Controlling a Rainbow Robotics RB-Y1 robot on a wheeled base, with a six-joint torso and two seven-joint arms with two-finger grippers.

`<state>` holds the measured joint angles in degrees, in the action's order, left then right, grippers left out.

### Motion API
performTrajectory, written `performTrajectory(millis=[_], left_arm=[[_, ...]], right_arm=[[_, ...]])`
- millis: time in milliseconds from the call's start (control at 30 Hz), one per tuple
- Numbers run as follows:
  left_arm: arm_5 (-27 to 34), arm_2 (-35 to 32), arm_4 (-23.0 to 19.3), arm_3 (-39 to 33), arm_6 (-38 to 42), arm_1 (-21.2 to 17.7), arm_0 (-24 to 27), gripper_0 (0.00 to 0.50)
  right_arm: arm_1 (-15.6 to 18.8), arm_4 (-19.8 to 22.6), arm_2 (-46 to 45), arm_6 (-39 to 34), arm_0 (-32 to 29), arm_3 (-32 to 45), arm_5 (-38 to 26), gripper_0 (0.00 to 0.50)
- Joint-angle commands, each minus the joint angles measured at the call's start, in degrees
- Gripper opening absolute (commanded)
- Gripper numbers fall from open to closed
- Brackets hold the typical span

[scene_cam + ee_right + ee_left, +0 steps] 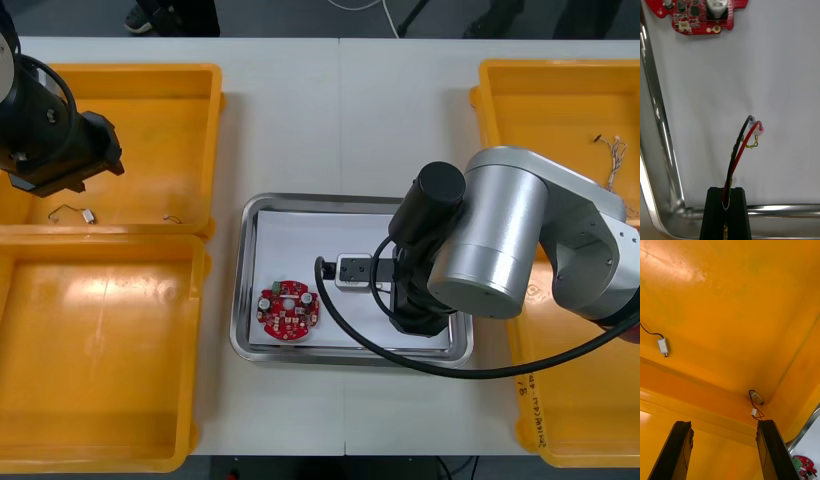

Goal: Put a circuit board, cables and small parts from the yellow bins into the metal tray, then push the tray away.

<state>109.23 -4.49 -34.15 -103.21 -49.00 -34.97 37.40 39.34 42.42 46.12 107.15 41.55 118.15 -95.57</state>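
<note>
The right gripper (725, 193), low in the metal tray (662, 142), pinches a red and yellow cable (738, 157) (black strand alongside) reaching from its fingers toward the circuit board (700, 17), well apart. The left gripper (724, 424) gapes over a yellow bin (730, 296).

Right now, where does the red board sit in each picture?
Front view: board in the tray's near left corner.
Right wrist view: board across the white floor, beyond the cable the right gripper holds.
Left wrist view: board just outside the left gripper's finger, past the bin's corner.
Shared landmark: the tray's shiny rim.
</note>
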Motion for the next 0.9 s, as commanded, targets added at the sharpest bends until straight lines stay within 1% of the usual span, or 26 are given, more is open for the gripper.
performTrajectory(millis=[33,167,467,533,600,700,733,767,800,833,900], left_arm=[[-2.0,-1.6,-1.7,2.9,-8.0,-5.0,3.5,0.5],[-4.2,-3.5,-2.2,6.4,-12.4,-5.5,3.5,0.5],[-8.5,-4.1,-1.8,14.0,-21.7,-7.7,3.5,0.5],[-9.7,-4.0,-1.3,15.8,-23.7,-7.9,3.5,0.5],[-11.7,-4.1,-0.9,18.0,-25.4,-8.0,3.5,0.5],[-14.5,-4.0,-0.5,21.2,-27.2,-8.0,3.4,0.5],[-14.5,-4.0,-0.5,21.2,-27.2,-8.0,3.4,0.5],[-16.3,-4.0,-0.3,23.4,-27.6,-8.0,3.5,0.5],[-16.8,-4.0,-0.3,24.0,-27.7,-8.0,3.5,0.5],[-17.5,-4.0,-0.3,24.8,-27.9,-8.0,3.5,0.5],[-18.3,-3.9,-0.1,26.2,-28.1,-8.0,3.5,0.5]], right_arm=[[-0.5,-0.1,1.2,4.0,1.5,-0.1,0.5,0.0],[-0.3,-0.2,1.9,6.5,0.9,-1.4,0.7,0.0],[-0.6,-2.5,5.1,6.2,-0.7,-5.3,6.8,0.0],[-0.8,-3.7,5.7,6.1,-1.0,-5.6,7.8,0.0],[-0.8,-3.7,5.7,6.1,-1.0,-5.6,7.8,0.0],[-0.8,-3.7,5.7,6.1,-1.0,-5.6,7.8,0.0],[-0.8,-3.7,5.7,6.1,-1.0,-5.6,7.8,0.0],[-0.8,-3.7,5.7,6.1,-1.0,-5.6,7.8,0.0],[-0.8,-3.7,5.7,6.1,-1.0,-5.6,7.8,0.0],[-1.2,-3.5,6.4,6.0,-2.4,-6.2,7.6,0.0],[-1.4,-3.5,6.7,5.7,-3.3,-6.5,7.6,0.0]])
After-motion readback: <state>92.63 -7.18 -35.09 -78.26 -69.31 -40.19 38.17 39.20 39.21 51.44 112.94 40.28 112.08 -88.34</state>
